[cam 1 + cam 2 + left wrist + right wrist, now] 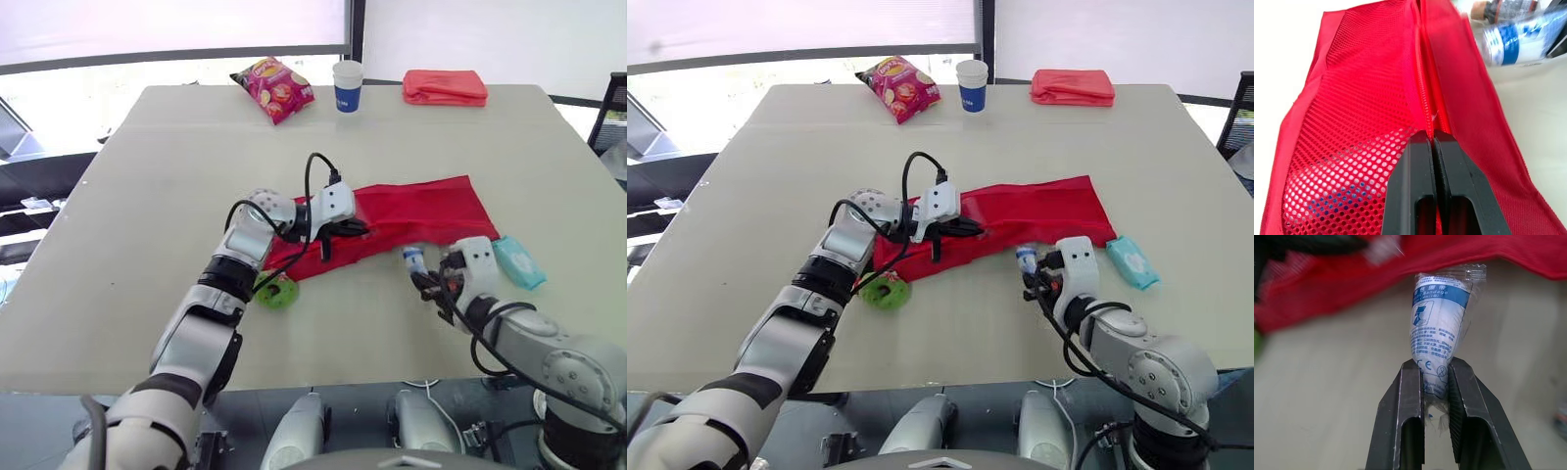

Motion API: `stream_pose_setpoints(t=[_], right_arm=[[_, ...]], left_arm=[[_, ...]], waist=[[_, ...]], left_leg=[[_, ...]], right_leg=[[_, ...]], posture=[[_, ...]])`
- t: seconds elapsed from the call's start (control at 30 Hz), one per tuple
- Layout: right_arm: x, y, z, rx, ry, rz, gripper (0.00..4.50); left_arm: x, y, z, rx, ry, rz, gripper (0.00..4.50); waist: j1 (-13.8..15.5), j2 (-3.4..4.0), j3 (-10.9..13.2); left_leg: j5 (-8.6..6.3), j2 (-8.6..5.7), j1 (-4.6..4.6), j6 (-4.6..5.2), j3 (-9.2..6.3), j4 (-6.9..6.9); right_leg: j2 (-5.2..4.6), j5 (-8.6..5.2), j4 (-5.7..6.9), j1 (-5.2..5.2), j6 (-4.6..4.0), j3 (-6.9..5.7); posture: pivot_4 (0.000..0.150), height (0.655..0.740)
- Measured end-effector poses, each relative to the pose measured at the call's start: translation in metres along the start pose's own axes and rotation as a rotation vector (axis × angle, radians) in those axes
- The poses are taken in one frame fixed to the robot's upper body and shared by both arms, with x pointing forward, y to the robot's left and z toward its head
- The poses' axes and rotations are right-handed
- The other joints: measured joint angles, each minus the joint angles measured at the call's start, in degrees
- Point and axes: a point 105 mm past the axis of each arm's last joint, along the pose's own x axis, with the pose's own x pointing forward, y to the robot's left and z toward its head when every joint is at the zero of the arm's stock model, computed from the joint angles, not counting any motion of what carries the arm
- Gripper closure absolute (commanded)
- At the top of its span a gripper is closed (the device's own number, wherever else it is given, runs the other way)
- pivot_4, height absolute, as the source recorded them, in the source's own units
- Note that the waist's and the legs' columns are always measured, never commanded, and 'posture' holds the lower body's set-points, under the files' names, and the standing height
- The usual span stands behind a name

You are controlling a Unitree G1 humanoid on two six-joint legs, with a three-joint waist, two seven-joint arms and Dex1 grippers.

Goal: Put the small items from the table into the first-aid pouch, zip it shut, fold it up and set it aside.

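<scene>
The red first-aid pouch (421,213) lies flat in the middle of the table, its mesh side (1366,122) facing up. My left gripper (350,228) rests on the pouch's left part, its fingers (1418,166) shut on the fabric along the zipper line (1422,73). My right gripper (423,277) hovers just in front of the pouch's near edge, shut on a wrapped bandage roll (1439,328) with blue print. The roll's far end points at the pouch. A green round item (279,292) lies left of the pouch's near corner. A teal packet (517,261) lies to the right of the pouch.
At the table's far edge are a red snack bag (274,88), a white and blue paper cup (348,85) and a folded red cloth (445,86). Bare table (147,196) stretches to the left of the pouch.
</scene>
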Motion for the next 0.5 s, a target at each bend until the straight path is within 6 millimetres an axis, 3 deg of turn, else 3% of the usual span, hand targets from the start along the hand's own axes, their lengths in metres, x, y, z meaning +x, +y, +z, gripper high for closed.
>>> stream_pose_setpoints(t=[0.1,0.23,0.37,0.5], right_arm=[[0.006,0.012,0.011,-0.027,-0.007,0.058,4.41],[0.01,0.014,0.007,-0.051,0.052,0.106,4.41],[-0.017,0.015,-0.006,-0.117,0.143,0.227,4.41],[-0.026,0.011,-0.013,-0.114,0.175,0.246,4.41]], left_arm=[[-0.001,0.0,0.006,0.0,-0.009,0.003,4.5],[-0.001,-0.003,0.006,-0.015,-0.008,0.005,4.5],[-0.003,-0.003,0.005,-0.032,-0.001,0.018,4.5],[-0.005,-0.002,0.004,-0.037,0.002,0.028,4.5]], waist=[[-0.1,0.03,0.0],[-0.1,0.05,0.0],[0.0,0.05,0.0],[-0.3,0.05,0.0]], left_leg=[[0.0,0.0,0.0,0.0,0.0,-0.01],[0.0,-0.01,-0.01,0.0,0.01,-0.01],[0.0,-0.02,-0.02,0.01,-0.01,-0.01],[0.0,0.01,0.02,0.01,0.08,-0.01]], right_leg=[[0.0,0.0,-0.01,-0.01,0.0,-0.01],[0.0,0.0,-0.02,-0.01,0.0,0.0],[-0.02,0.0,-0.07,0.02,0.0,-0.02],[0.0,0.0,0.0,0.01,0.0,0.03]], posture=[[0.15,0.74],[0.15,0.74],[0.15,0.74],[0.15,0.74]])
